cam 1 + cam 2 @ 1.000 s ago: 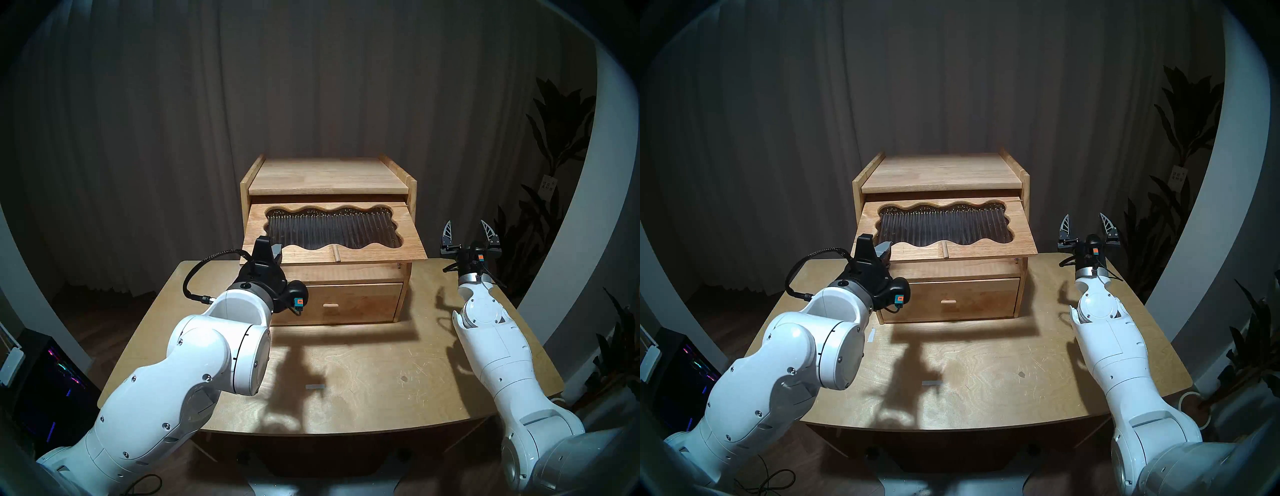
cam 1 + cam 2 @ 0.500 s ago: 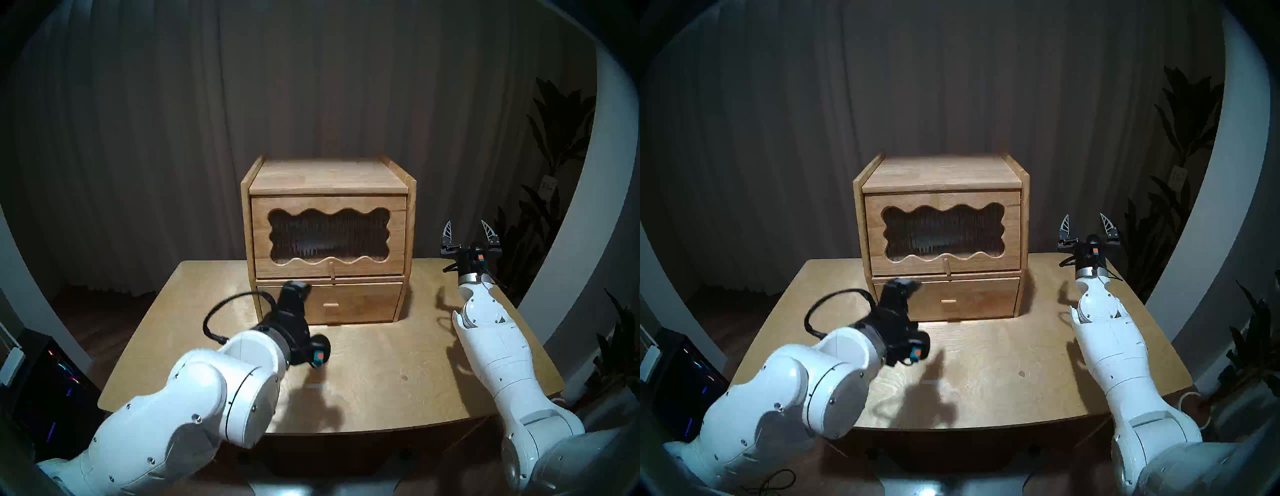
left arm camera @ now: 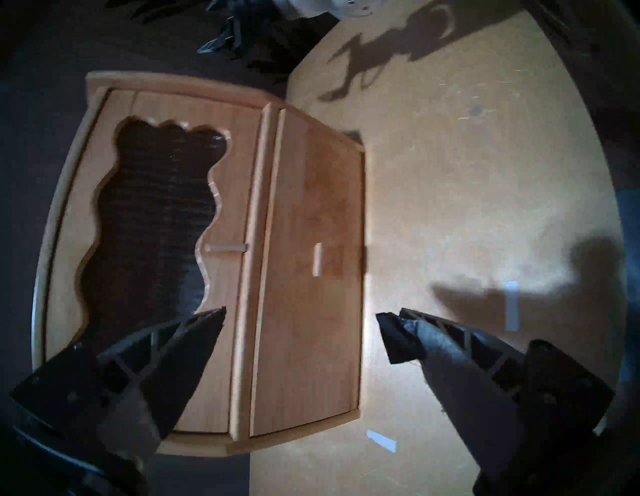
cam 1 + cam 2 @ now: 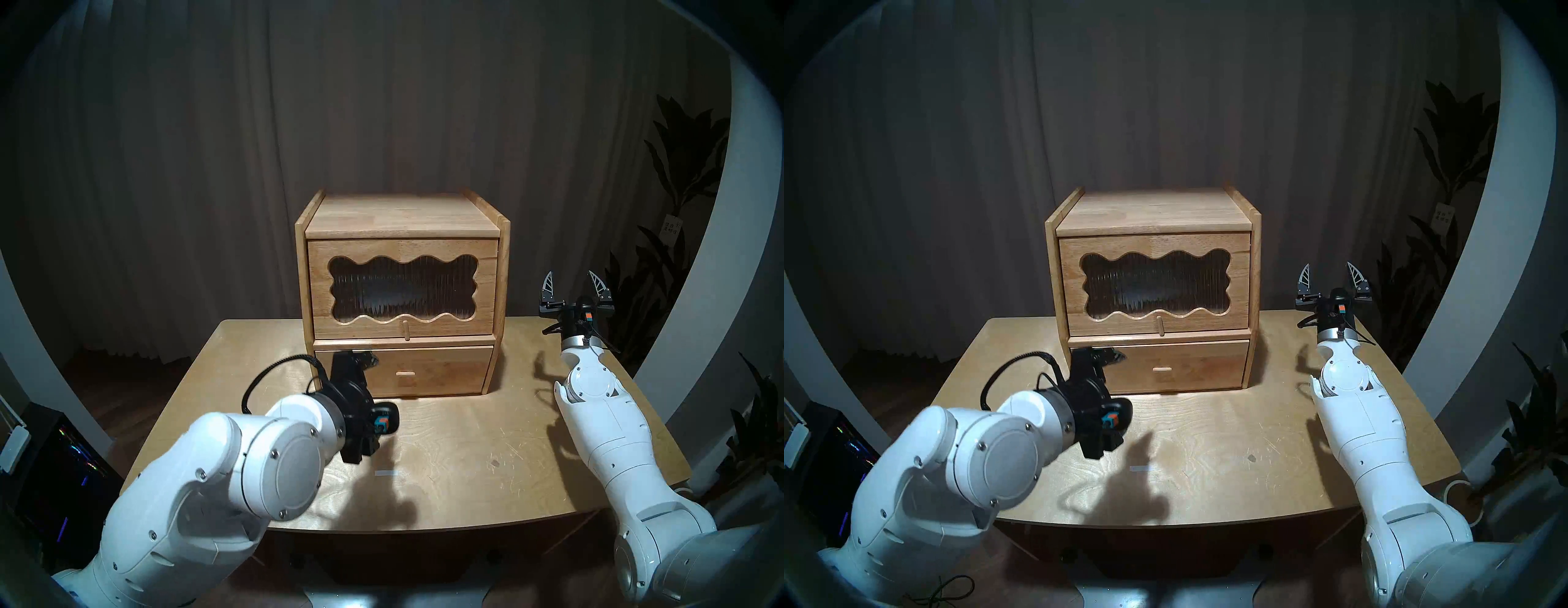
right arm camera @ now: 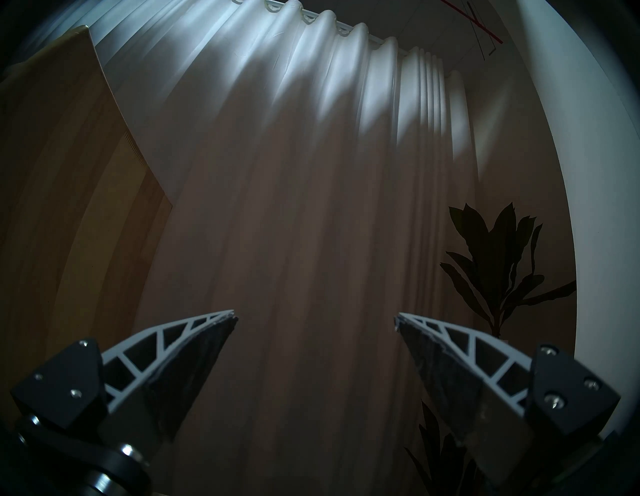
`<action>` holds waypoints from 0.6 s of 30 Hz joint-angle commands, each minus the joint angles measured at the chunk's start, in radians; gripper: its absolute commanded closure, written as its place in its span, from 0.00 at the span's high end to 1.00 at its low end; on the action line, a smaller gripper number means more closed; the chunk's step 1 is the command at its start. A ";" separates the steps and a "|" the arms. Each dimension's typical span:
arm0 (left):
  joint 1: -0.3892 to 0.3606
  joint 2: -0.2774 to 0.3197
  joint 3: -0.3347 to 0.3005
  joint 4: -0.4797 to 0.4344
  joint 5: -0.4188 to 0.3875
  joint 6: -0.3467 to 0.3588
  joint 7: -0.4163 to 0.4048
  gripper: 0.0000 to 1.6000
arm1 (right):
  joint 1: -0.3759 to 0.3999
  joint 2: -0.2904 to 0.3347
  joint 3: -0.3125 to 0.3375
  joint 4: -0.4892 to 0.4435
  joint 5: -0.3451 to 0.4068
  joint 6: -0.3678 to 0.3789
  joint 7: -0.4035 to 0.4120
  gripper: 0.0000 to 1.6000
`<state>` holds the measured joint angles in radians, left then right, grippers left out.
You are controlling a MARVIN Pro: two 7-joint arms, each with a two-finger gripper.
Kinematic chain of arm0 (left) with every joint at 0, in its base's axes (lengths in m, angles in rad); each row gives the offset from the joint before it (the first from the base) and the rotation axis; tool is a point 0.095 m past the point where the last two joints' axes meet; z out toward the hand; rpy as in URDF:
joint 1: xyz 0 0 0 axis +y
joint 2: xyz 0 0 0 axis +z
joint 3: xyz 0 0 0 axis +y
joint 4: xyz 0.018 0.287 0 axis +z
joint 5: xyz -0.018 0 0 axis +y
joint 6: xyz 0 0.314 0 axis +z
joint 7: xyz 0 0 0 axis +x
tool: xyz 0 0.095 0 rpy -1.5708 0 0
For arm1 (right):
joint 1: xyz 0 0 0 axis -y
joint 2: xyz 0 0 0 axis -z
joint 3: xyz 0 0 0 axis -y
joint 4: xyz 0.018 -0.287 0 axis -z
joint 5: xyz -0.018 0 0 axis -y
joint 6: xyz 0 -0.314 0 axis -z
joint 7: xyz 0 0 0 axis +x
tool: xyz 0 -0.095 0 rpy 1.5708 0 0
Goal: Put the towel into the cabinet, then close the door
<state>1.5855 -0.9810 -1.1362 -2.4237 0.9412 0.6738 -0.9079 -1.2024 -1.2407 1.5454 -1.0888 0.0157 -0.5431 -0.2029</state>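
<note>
The light-wood cabinet [image 4: 403,216] stands at the back of the table. Its door [image 4: 485,293], with the wavy ribbed-glass window and peg knob [image 4: 406,330], hangs flat and shut. The towel is hidden behind it; only faint pale streaks show through the glass. My left gripper [image 4: 358,403] is open and empty. It is turned on its side in front of the drawer's [image 4: 445,369] left end, clear of the wood. The left wrist view shows door [image 3: 235,173] and drawer [image 3: 311,346] between its spread fingers. My right gripper [image 4: 572,280] is open, raised right of the cabinet and pointing up.
The table [image 4: 466,446] carries a small white tape strip [image 4: 387,472] near its middle. A curtain hangs behind. Dark plants [image 4: 687,170] stand at the right, and a lit computer case [image 4: 63,458] sits low on the left.
The door, held up open by my shut left gripper a second ago, has swung down shut. The left gripper let go, opened, dropped, drew back and rolled sideways. The right arm has not moved.
</note>
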 commanded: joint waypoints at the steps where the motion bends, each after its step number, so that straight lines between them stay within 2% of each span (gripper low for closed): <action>1: -0.097 -0.061 -0.138 -0.020 -0.035 0.076 0.050 1.00 | 0.014 0.002 0.002 -0.011 0.000 -0.004 0.000 1.00; 6: -0.118 -0.103 -0.253 -0.020 -0.076 0.141 0.077 1.00 | 0.016 0.002 0.001 -0.008 0.000 -0.004 0.000 1.00; 7: -0.123 -0.108 -0.245 -0.020 -0.080 0.151 0.083 1.00 | 0.016 0.002 0.001 -0.008 0.000 -0.004 0.000 1.00; 10: -0.126 -0.135 -0.316 -0.020 -0.110 0.183 0.088 1.00 | 0.016 0.002 0.001 -0.006 0.000 -0.005 0.000 1.00; 11: -0.132 -0.141 -0.313 -0.020 -0.115 0.193 0.094 1.00 | 0.016 0.002 0.000 -0.006 0.000 -0.005 0.000 1.00; 18: -0.145 -0.213 -0.447 -0.020 -0.189 0.259 0.118 1.00 | 0.021 0.015 0.007 -0.004 0.006 -0.004 0.007 1.00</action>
<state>1.4824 -1.1105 -1.4507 -2.4287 0.8047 0.8833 -0.8188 -1.2019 -1.2397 1.5440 -1.0774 0.0157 -0.5431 -0.2030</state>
